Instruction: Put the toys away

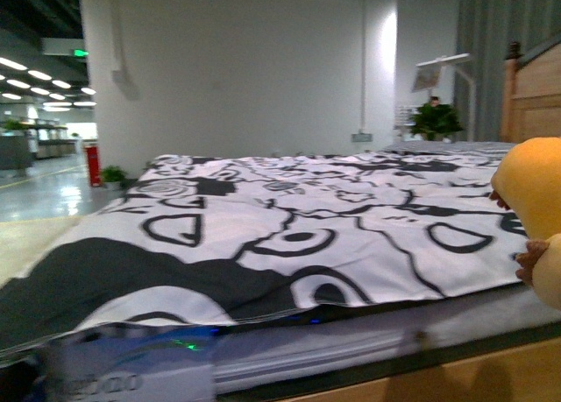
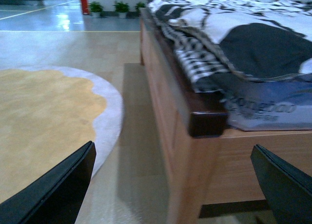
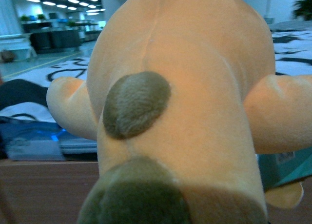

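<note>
The orange-yellow plush animal (image 1: 536, 196) shows at the right edge of the front view, held up beside the bed, with a small brownish paw (image 1: 530, 260). In the right wrist view it fills the picture (image 3: 195, 87), with brownish patches (image 3: 136, 104), and hides the right gripper's jaws, which are shut on it. My left gripper (image 2: 178, 185) is open and empty, low by the bed's wooden corner; its dark fingers (image 2: 58, 190) show at both sides. Neither gripper shows in the front view.
A bed with a black-and-white patterned cover (image 1: 298, 227) fills the front view, with a wooden headboard (image 1: 530, 91) at right. The bed's wooden frame (image 2: 195, 151) stands close ahead of the left gripper. A round yellow rug (image 2: 44, 116) lies on the floor beside it.
</note>
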